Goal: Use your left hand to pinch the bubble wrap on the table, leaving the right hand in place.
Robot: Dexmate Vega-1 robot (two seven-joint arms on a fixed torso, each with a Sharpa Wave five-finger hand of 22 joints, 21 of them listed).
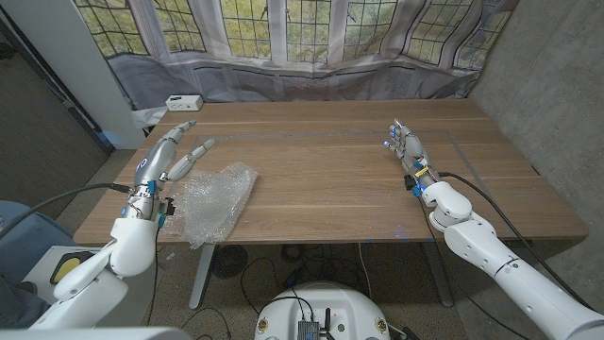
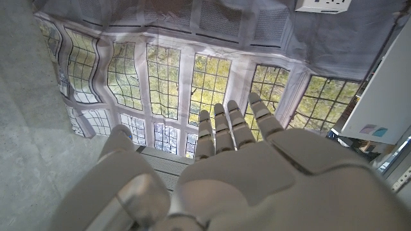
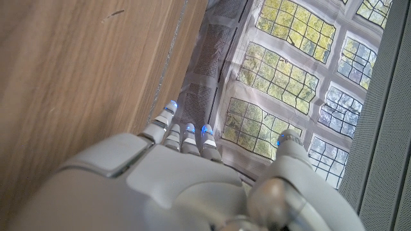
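Note:
A crumpled sheet of clear bubble wrap (image 1: 217, 200) lies on the wooden table (image 1: 330, 179) near its front left corner. My left hand (image 1: 173, 153) hovers just left of and behind the wrap, fingers straight and spread, holding nothing; the left wrist view shows the palm of that left hand (image 2: 218, 173) with fingers pointing toward the window. My right hand (image 1: 407, 148) is at the table's right side, fingers extended and empty, far from the wrap. In the right wrist view that right hand (image 3: 180, 179) is close beside the wood surface.
A small white box (image 1: 183, 102) sits on the table's back left corner. A draped window cloth (image 1: 311, 80) hangs behind the table. A grey wall (image 1: 557, 85) stands to the right. Cables trail from both wrists.

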